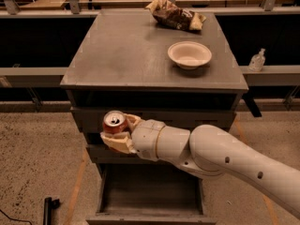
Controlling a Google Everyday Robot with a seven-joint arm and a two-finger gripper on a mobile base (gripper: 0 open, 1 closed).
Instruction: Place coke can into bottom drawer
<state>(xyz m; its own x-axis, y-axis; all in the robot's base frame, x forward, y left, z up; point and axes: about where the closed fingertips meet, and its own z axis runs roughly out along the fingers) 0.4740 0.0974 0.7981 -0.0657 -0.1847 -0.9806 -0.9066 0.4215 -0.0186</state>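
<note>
The coke can [114,123], red with a silver top, is upright in my gripper [118,131], which is shut on it. The gripper holds the can in the air in front of the cabinet's left side, level with the upper drawers. The bottom drawer [151,192] is pulled open below, a plain grey box, and the can hangs above its left part. My white arm [220,158] reaches in from the lower right and hides part of the drawer fronts.
A white bowl [189,54] and a brown chip bag [176,17] sit on the grey cabinet top [126,50]. A small clear bottle [257,60] stands on a ledge at right. A dark object [48,207] lies on the floor at lower left.
</note>
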